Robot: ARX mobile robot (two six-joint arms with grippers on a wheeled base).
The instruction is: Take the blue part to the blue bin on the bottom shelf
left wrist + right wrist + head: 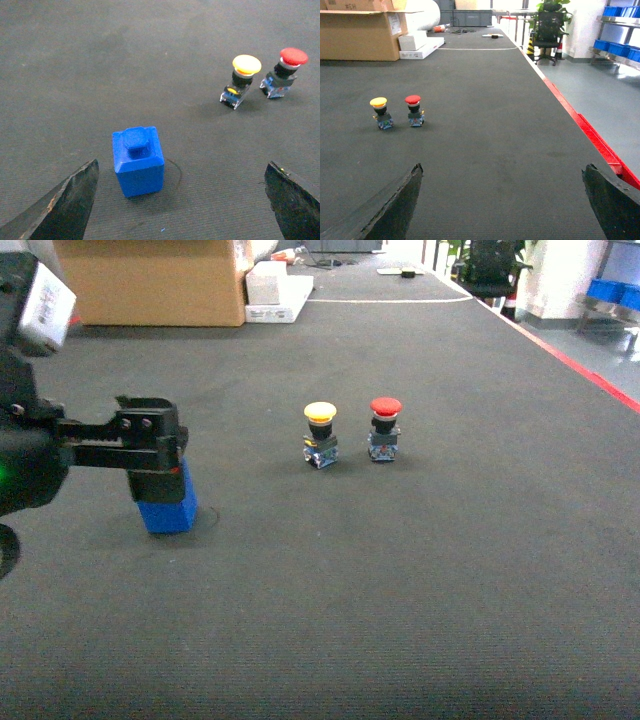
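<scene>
The blue part [138, 161], a small blue block with a raised cap, stands upright on the dark mat. My left gripper [182, 165] is open and hangs over it. The block lies beyond the fingertips, nearer the left finger [70, 200], touching neither. In the head view the part [167, 510] shows just below the left gripper [155, 478] at the left. My right gripper [503, 166] is open over bare mat with nothing between its fingers. Blue bins [619, 48] sit on a steel rack far off to the right; which one is the task's I cannot tell.
A yellow-capped button [320, 433] and a red-capped button [384, 427] stand side by side right of the blue part. Cardboard box [150, 280] and white boxes [275, 292] stand at the far end. A red strip [592, 137] marks the mat's right edge.
</scene>
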